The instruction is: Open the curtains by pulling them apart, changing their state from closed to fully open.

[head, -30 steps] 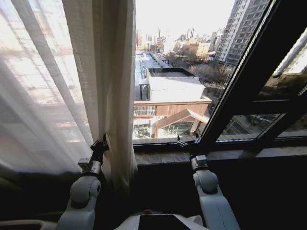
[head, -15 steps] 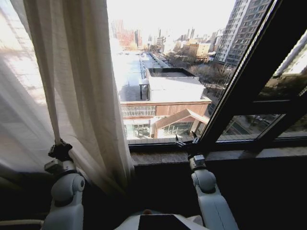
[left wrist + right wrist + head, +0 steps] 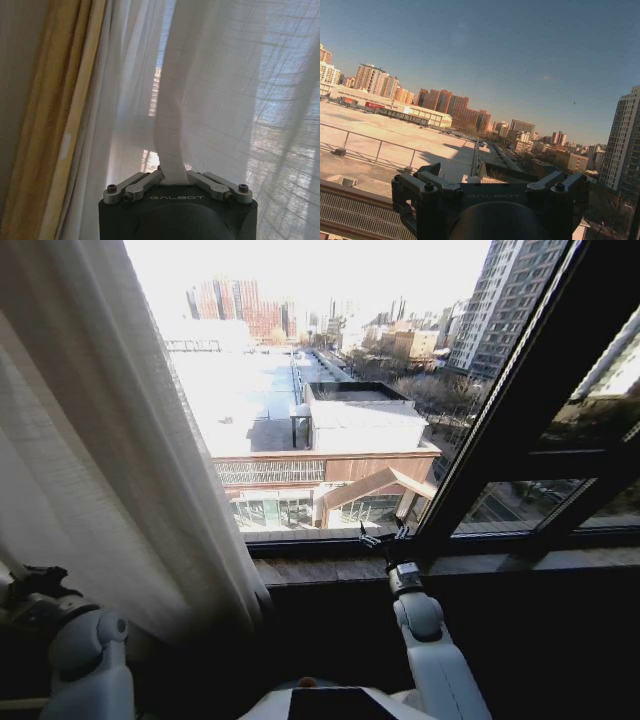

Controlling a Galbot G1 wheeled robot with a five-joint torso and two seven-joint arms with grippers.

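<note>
The left gripper was clamped on a pleat of the curtain, at the far left edge of the head view. Compared with the earlier frame, it had carried the fabric further left, exposing more window. The right gripper rested by the sill, fingers spread, holding nothing.

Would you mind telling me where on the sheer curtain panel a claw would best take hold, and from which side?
Best on the thick folded edge band of the curtain, low down, approached head-on from the room side. That vertical fold bunches into a narrow strip that fits between the fingers, as the left claw shows, shut on it; the flat sheer fabric beside it offers nothing to pinch.
</note>
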